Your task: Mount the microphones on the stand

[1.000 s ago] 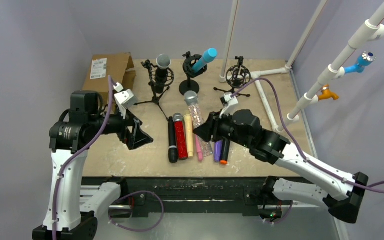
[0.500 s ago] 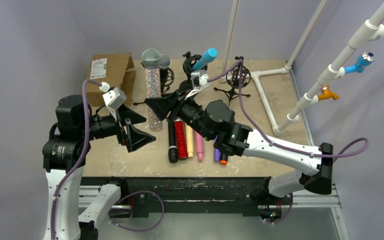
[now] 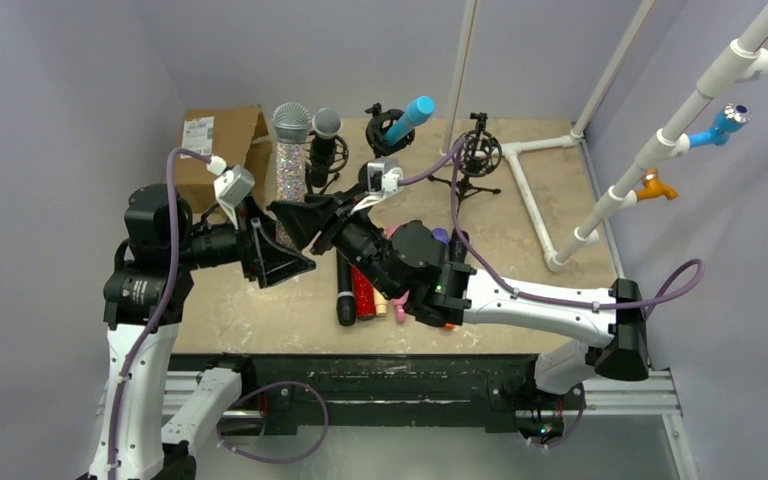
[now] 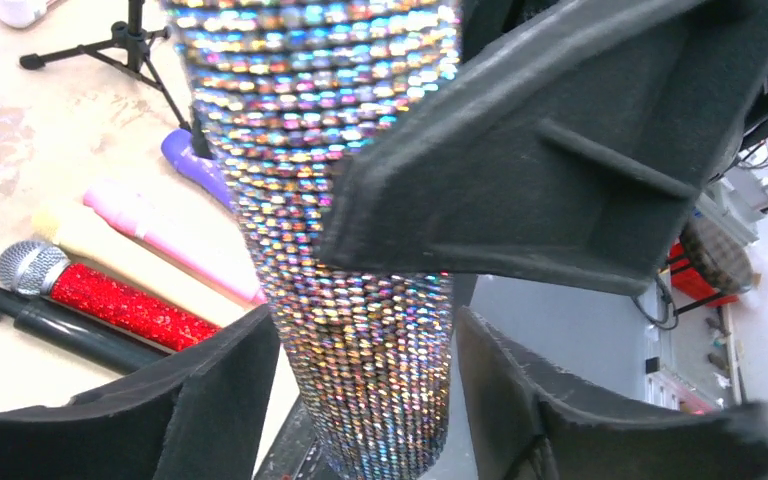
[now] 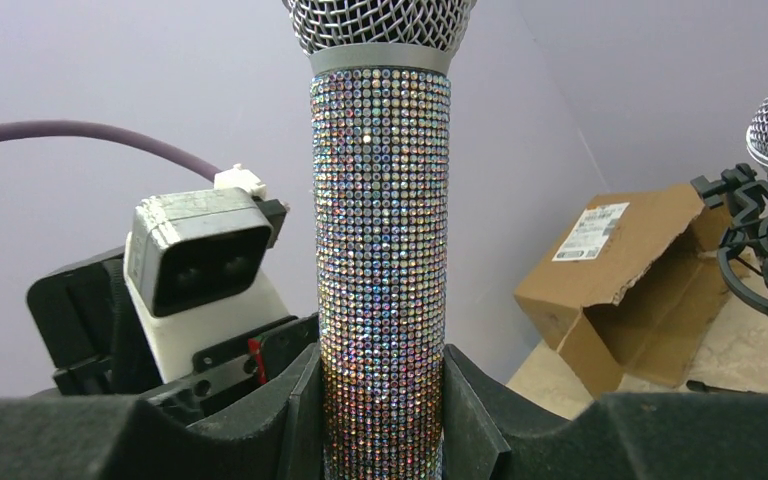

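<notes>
My right gripper (image 3: 290, 215) is shut on the glittery silver microphone (image 3: 289, 165) and holds it upright above the table's left side; in the right wrist view the gripper (image 5: 382, 400) clamps the microphone's lower body (image 5: 380, 230). My left gripper (image 3: 282, 245) is open, and its fingers straddle the microphone's lower end (image 4: 360, 300) in the left wrist view. The black (image 3: 345, 292), red (image 3: 362, 290), cream (image 4: 110, 250), pink (image 4: 170, 235) and purple (image 4: 195, 160) microphones lie on the table. A black microphone (image 3: 325, 128) and a blue one (image 3: 410, 115) sit in stands. The right stand (image 3: 477, 152) is empty.
A torn brown cardboard box (image 3: 215, 140) stands at the back left, close behind the raised microphone. A white pipe frame (image 3: 540, 200) lies on the table's right side, with poles rising from it. My right arm (image 3: 520, 295) lies across the row of microphones.
My right gripper has carried the silver microphone from the table's middle up and left. My left gripper has come in until its open fingers are either side of it.
</notes>
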Tool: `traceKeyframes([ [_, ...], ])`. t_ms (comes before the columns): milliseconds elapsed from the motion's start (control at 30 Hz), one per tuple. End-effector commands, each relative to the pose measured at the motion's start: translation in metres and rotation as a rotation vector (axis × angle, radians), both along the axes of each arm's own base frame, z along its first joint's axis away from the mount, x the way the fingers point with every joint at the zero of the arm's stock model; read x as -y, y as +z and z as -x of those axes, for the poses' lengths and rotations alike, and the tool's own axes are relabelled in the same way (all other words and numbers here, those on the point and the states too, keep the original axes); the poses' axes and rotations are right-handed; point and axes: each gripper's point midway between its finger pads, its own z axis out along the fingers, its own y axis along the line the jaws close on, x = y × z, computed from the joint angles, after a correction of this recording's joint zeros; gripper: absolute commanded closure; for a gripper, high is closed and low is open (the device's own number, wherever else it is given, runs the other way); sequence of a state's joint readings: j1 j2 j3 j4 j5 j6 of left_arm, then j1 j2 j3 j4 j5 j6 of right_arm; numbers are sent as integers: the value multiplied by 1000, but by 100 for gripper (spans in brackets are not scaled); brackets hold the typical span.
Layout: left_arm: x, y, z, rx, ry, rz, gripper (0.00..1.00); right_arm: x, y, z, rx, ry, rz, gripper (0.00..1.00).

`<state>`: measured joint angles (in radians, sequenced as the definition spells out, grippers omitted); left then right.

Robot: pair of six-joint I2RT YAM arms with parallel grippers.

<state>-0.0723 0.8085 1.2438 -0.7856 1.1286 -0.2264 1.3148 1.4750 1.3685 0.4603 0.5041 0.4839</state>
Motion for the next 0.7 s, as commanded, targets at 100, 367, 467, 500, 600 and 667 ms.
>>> traceKeyframes([
  [100, -2, 9, -2, 99, 5, -7, 83, 9, 42, 14, 30, 47, -95, 95],
  [367, -7, 3, 2, 154, 14, -77, 100, 10, 49, 4, 13, 188, 46, 50],
  [467, -8, 1, 6, 175, -1, -99, 100, 3, 44, -12, -52, 283, 141, 41],
  [500, -9, 1, 7, 189, -4, -108, 100, 1, 43, -14, -56, 305, 169, 39],
  [600, -9, 0, 8, 202, -14, -115, 100, -11, 42, -14, -50, 366, 231, 34],
  [667, -9, 0, 8, 206, -13, -120, 100, -16, 40, -12, -52, 391, 256, 36],
])
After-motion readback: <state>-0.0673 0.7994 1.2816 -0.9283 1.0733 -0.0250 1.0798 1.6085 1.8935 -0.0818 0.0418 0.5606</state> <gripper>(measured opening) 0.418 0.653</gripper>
